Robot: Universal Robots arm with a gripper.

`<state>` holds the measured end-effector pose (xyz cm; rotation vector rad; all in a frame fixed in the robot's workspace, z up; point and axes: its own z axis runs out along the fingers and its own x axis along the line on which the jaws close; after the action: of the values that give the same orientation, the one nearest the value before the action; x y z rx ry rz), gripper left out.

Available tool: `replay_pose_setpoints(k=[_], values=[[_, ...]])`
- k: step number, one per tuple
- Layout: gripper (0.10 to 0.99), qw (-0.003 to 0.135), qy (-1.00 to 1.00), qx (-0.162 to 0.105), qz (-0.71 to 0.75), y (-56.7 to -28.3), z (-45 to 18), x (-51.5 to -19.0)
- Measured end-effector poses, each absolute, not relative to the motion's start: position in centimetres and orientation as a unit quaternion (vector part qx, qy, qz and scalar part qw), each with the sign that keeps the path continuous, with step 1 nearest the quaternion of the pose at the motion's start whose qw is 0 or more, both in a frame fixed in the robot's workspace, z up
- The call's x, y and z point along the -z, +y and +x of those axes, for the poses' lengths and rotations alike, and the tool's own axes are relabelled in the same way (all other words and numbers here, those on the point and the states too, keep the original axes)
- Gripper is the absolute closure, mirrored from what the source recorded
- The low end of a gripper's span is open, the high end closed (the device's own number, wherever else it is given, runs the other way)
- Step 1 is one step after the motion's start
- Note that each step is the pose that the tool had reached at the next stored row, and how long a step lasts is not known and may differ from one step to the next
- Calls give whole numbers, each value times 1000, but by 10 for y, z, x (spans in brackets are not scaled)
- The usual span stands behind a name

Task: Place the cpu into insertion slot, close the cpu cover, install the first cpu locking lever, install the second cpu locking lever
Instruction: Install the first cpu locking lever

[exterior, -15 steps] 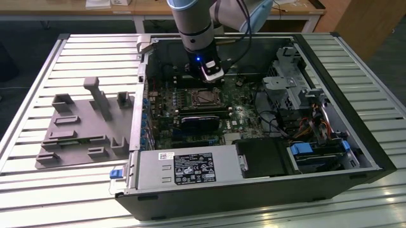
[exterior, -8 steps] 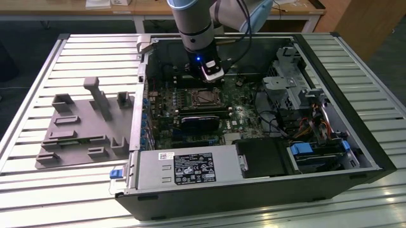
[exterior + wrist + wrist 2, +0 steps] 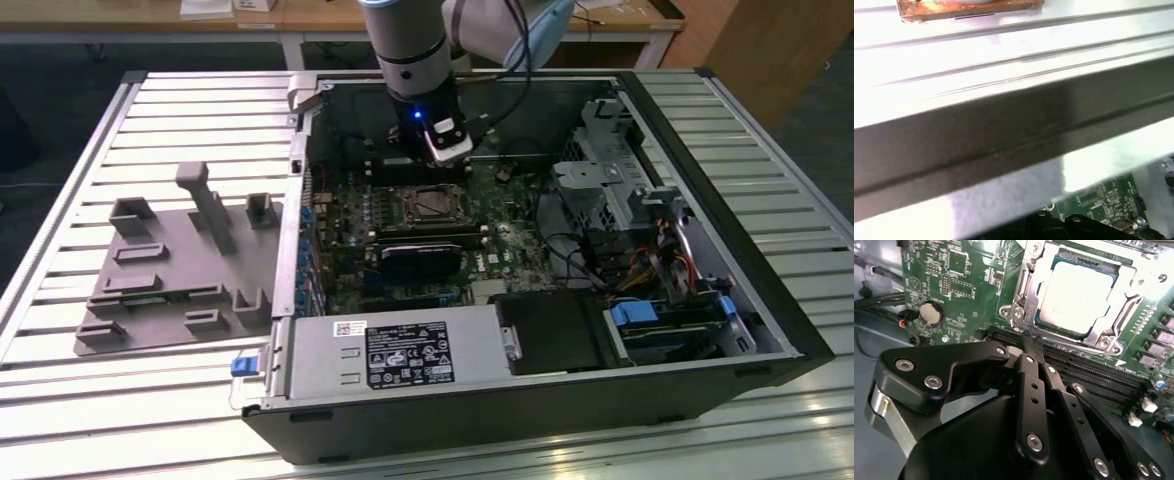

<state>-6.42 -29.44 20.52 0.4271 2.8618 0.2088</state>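
Observation:
The cpu [image 3: 1079, 290], with a dull silver top, lies flat in the insertion slot [image 3: 430, 205] on the green board. The cpu cover [image 3: 1025, 287], a silver frame plate, lies down around it, and the chip shows through its window. A thin metal lever [image 3: 1079, 347] runs along the socket's side nearest my fingers. My gripper [image 3: 1030, 341] is shut with nothing between its black fingers, and its tip sits just off the socket's corner, over the memory slots. In the exterior view the gripper [image 3: 447, 160] hangs inside the open case just behind the socket.
Long black memory slots [image 3: 1094, 375] run beside the socket, and a coin cell [image 3: 930, 313] sits farther off. A black card [image 3: 420, 262], the power supply [image 3: 387, 355] and a drive cage [image 3: 614, 180] crowd the case. A grey fixture [image 3: 174, 270] lies on the slatted table at the exterior view's left.

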Motion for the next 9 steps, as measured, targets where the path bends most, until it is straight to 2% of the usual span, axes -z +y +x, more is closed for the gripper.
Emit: replay_pose_setpoints(k=[9], values=[[984,120,980,-68,146,-294,-64,-219]])
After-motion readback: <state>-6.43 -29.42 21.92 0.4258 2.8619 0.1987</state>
